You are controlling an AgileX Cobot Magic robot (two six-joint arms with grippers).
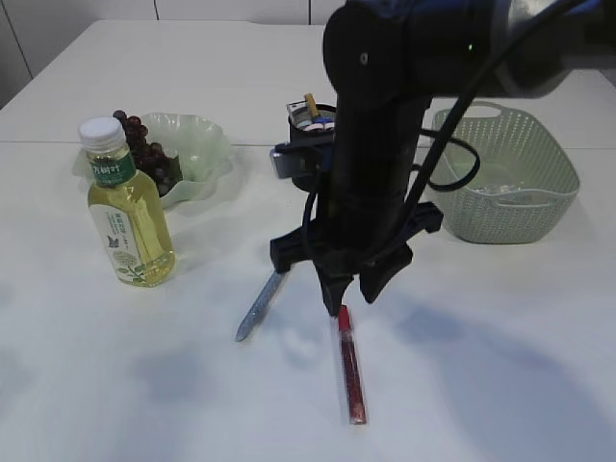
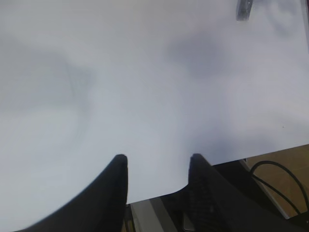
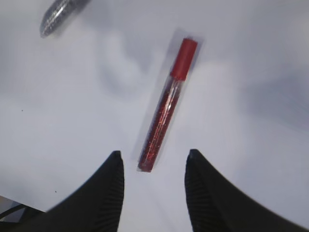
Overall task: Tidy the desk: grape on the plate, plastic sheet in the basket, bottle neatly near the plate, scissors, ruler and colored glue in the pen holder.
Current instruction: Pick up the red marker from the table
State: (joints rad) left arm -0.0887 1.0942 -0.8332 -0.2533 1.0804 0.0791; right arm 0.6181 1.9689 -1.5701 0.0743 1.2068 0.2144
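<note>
A red glitter glue tube (image 1: 350,366) lies on the white table; in the right wrist view (image 3: 166,108) its red cap points away. My right gripper (image 1: 352,294) (image 3: 154,153) hangs open just above the tube's near end, jaws on either side, not touching it. A silver glitter glue tube (image 1: 260,306) (image 3: 60,14) lies to its left. The dark pen holder (image 1: 313,120) stands behind the arm with items in it. My left gripper (image 2: 157,157) is open and empty over the table's near edge; the silver glue tip (image 2: 245,8) shows far off.
A yellow-green bottle (image 1: 127,207) stands at the left, in front of the green plate (image 1: 197,144) that holds the dark grapes (image 1: 144,149). A green basket (image 1: 539,192) stands at the back right. The right arm hides part of the table's middle.
</note>
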